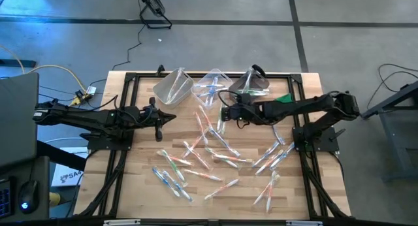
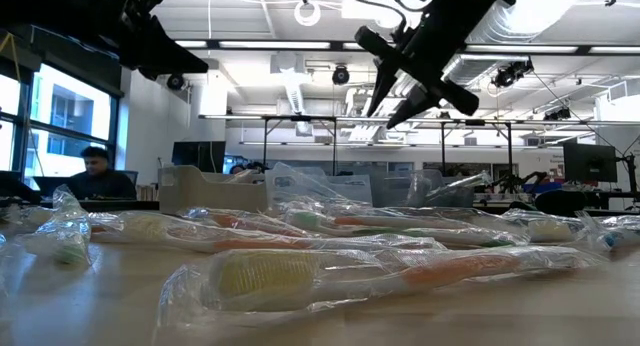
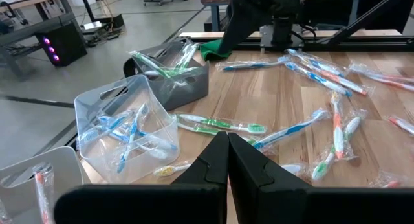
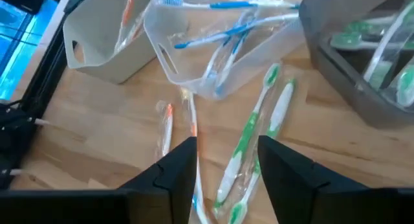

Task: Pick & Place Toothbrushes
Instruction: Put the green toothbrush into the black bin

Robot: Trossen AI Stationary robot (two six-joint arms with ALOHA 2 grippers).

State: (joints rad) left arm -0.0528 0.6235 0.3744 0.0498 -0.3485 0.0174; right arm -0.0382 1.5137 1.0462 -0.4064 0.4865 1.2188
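Dozens of wrapped toothbrushes lie scattered over the middle and lower part of the wooden table, their long axes pointing every way. Right gripper hovers at upper centre just below the clear bin, jaws parted and empty, over two green toothbrushes lying lengthwise between its fingers. Likely next: descend and close on one. Left gripper waits at centre left, closed, holding nothing

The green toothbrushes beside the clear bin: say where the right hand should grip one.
Grip one green toothbrush mid-handle, from straight above, fingers across its long axis. It lies flat in its wrapper, and the open right hand hovers over it.
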